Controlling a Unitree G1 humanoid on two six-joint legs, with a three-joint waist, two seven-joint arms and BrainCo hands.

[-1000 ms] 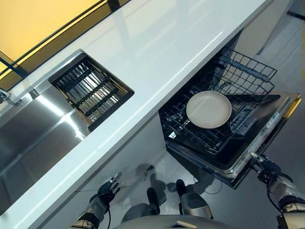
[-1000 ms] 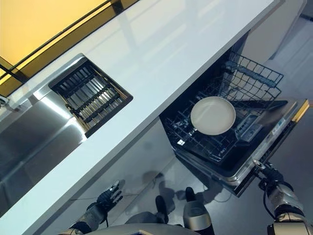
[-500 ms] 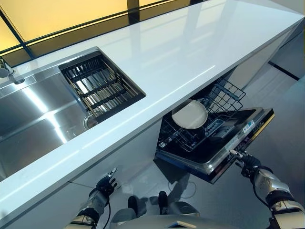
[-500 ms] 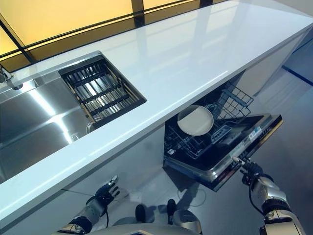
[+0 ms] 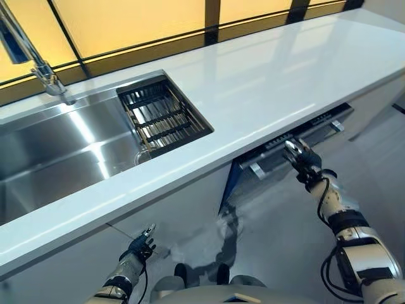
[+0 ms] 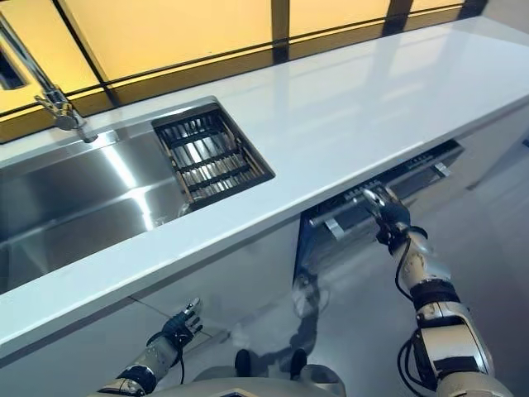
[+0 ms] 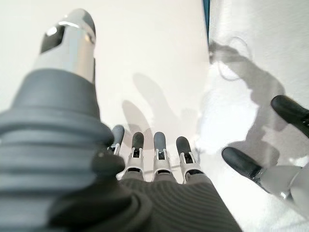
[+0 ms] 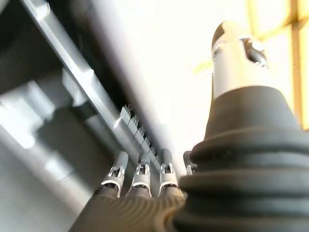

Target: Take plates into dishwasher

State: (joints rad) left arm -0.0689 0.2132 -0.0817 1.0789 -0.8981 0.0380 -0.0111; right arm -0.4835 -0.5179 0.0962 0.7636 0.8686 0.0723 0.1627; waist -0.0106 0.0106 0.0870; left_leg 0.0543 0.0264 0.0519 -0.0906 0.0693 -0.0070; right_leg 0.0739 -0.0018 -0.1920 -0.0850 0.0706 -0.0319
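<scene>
The dishwasher door (image 5: 302, 132) stands almost shut under the white counter (image 5: 266, 82), with only its dark top edge and grey handle (image 5: 256, 170) showing. My right hand (image 5: 302, 159) is open, its straight fingers (image 8: 140, 175) against the upper part of the door (image 8: 91, 106). No plate shows in any view; the inside of the dishwasher is hidden. My left hand (image 5: 140, 244) hangs low in front of the cabinet, open and empty, as the left wrist view (image 7: 154, 154) also shows.
A steel sink (image 5: 57, 158) lies to the left in the counter, with a black drying rack (image 5: 163, 115) at its right end and a faucet (image 5: 35, 63) behind it. A window runs along the back of the counter.
The dishwasher door has swung up from fully open to almost shut, my right hand rising with it. The rack and the plate on it have gone out of sight. The camera has shifted too.
</scene>
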